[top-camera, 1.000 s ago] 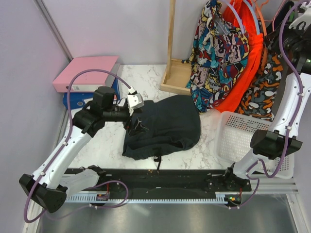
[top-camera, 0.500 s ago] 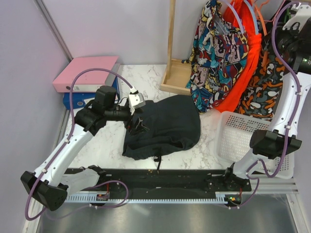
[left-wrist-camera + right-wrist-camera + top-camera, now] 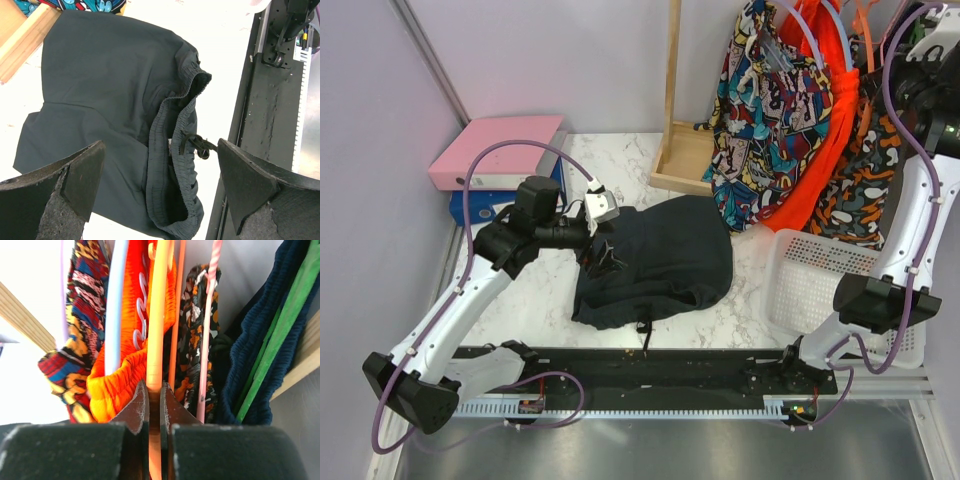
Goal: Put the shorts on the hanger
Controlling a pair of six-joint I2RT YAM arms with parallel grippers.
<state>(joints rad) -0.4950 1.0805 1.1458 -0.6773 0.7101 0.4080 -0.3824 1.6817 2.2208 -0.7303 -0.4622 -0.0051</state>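
Note:
The black shorts [image 3: 665, 260] lie crumpled on the marble table, the drawstring [image 3: 645, 335] trailing at the front edge. My left gripper [image 3: 603, 250] hovers open over their left side. In the left wrist view the waistband and knotted drawstring [image 3: 197, 142] lie between the spread fingers of my left gripper [image 3: 160, 165], untouched. My right gripper [image 3: 892, 35] is high at the back right, among the hung clothes. In the right wrist view it [image 3: 155, 392] is shut on the thin orange hanger [image 3: 159, 315], whose rod runs up between the jaws. The hanger's top also shows in the top view [image 3: 864, 20].
A wooden rack [image 3: 672, 80] holds a comic-print garment [image 3: 770, 110], an orange garment [image 3: 820, 150], and light blue [image 3: 116, 305], pink [image 3: 207, 340] and green [image 3: 280, 340] hangers. A white basket [image 3: 800, 280] stands right of the shorts. Pink and blue binders [image 3: 495, 150] lie at the back left.
My right gripper has shifted slightly up and left at the rack, with the orange hanger in it. My left arm has barely moved; the shorts lie as before.

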